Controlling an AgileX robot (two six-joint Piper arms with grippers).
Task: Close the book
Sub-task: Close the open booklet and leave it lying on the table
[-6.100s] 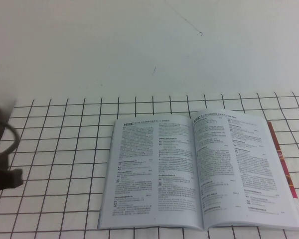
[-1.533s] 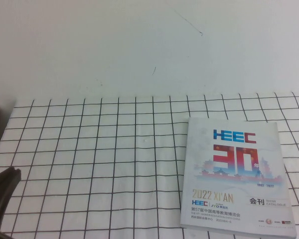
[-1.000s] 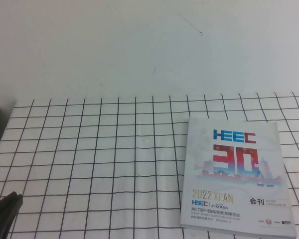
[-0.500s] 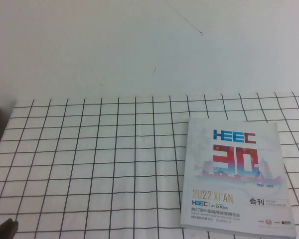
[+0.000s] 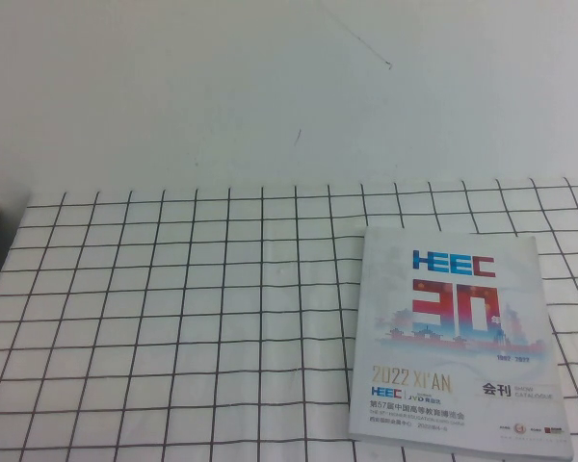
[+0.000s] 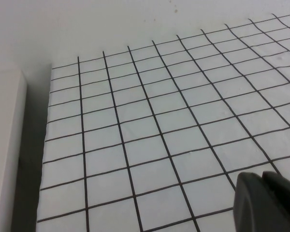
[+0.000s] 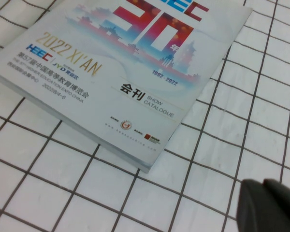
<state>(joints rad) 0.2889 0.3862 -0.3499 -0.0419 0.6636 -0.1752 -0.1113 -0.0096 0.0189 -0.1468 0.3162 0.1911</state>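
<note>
Book (image 5: pixel 453 337) lies closed, cover up, on the right side of the checked cloth (image 5: pixel 173 318), so the task seems finished; left gripper (image 6: pixel 267 203) hovers over bare cloth, right gripper (image 7: pixel 270 205) near the book, and one cannot tell if either is open.

Showing the book (image 5: pixel 453 337) closed and flat, cover up, on the cloth (image 5: pixel 173 318), toward the right front of the bench (image 5: pixel 222 96).
Placing the left gripper (image 6: pixel 266 205) above the cloth's left part, well apart from the book, with a block (image 6: pixel 5 145) just beside the cloth's left edge; placing the right gripper (image 7: pixel 270 205) above the cloth near the book's front right corner, not touching it.
</note>
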